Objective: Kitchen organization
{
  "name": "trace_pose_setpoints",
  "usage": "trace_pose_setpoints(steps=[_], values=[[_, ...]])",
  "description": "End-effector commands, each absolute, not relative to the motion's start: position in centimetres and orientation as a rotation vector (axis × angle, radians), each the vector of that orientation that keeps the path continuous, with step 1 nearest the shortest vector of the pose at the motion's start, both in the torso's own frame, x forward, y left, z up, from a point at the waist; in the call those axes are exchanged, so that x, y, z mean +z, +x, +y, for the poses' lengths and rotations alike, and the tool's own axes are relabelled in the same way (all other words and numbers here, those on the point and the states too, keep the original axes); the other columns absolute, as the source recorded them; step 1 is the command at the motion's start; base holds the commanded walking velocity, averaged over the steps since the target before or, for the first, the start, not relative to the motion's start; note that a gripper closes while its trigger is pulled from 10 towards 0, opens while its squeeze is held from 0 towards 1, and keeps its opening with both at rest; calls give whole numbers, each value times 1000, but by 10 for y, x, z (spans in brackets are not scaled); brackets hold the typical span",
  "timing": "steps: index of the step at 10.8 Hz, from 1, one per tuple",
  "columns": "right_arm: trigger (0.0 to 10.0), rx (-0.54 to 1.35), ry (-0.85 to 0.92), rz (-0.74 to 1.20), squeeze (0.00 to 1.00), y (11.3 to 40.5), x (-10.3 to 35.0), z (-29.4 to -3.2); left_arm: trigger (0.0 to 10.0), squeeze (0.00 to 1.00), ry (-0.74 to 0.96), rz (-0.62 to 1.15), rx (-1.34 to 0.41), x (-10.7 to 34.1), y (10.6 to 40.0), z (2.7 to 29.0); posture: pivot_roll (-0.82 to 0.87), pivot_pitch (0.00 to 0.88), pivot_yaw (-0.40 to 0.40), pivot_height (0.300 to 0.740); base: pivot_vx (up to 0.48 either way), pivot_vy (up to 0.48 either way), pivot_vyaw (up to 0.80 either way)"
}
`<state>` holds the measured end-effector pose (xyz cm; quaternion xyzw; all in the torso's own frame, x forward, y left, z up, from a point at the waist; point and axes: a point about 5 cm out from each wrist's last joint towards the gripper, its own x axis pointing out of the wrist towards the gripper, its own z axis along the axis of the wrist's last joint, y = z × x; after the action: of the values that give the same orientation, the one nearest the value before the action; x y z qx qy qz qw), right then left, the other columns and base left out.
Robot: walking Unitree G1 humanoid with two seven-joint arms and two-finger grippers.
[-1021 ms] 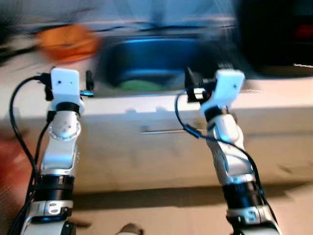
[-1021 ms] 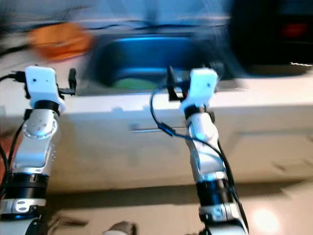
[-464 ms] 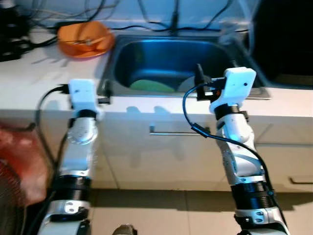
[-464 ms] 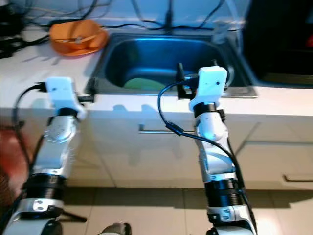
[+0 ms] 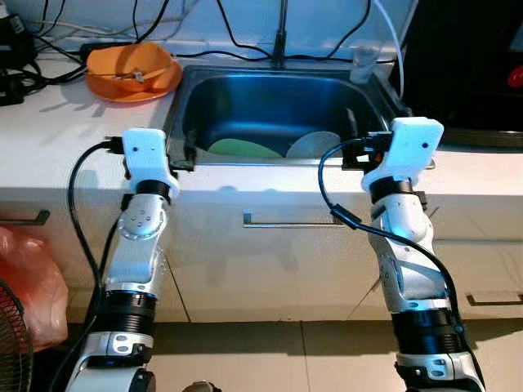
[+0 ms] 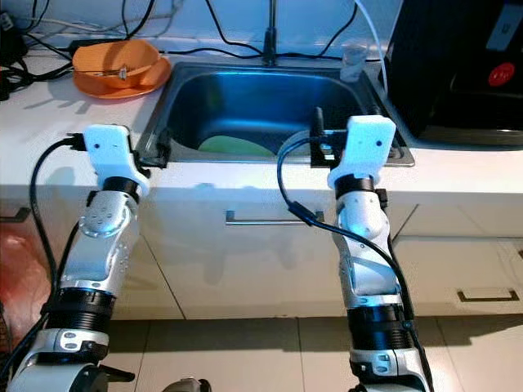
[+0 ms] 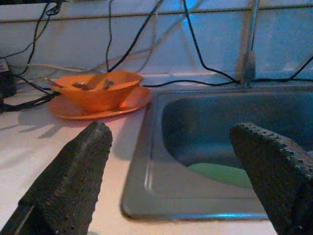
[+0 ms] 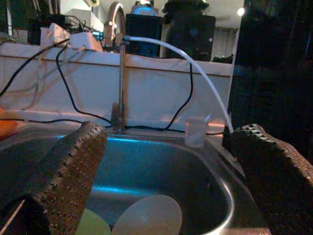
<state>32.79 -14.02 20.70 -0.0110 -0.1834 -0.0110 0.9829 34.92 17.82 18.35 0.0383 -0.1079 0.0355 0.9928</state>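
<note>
A steel sink (image 5: 270, 164) is set in the white counter in front of me. A green plate (image 5: 239, 149) and a white plate (image 5: 315, 144) lie in its basin. An orange bowl (image 5: 133, 69) with cutlery sits on an orange plate at the counter's back left. My left gripper (image 7: 171, 132) is open and empty at the sink's front left corner, one finger over the counter and one over the basin. My right gripper (image 8: 166, 132) is open and empty at the sink's front right rim, facing the faucet (image 8: 119, 68).
A small clear cup (image 5: 360, 64) stands at the sink's back right, beside a tall black appliance (image 5: 466, 65). Cables run along the back wall. A drawer handle (image 5: 286, 220) is under the sink. A red bag (image 5: 29, 278) and a fan (image 5: 10, 343) sit on the floor at my left.
The view was blurred and moving; it is now sharp and steady, closer to the sink. Both grippers stay open at the front rim.
</note>
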Motion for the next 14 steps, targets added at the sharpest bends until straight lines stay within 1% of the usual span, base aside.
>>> trace_pose_setpoints(steps=[1,4,7,8,12,14], values=[[10000,-21,-25,-363,0,326,207,-143,10000,0,74,-216,82,183,350,183,8,45,-49,740,0,266,0],[10000,-8,-36,-366,0,326,210,-143,10000,0,80,-216,106,185,352,189,-1,42,-60,740,0,440,0],[10000,-15,-39,-366,0,326,211,-145,10000,0,100,-223,109,187,353,189,-3,44,-52,740,0,406,0],[10000,-19,-38,-365,0,326,211,-146,10000,0,118,-234,107,188,353,187,-3,44,-52,740,0,0,0],[10000,-20,-55,-366,0,328,212,-147,10000,0,90,-286,121,200,353,185,-5,43,-48,740,0,0,0],[10000,-19,-60,-372,0,329,213,-146,10000,0,87,-288,115,202,354,182,-3,38,-46,740,0,0,744]])
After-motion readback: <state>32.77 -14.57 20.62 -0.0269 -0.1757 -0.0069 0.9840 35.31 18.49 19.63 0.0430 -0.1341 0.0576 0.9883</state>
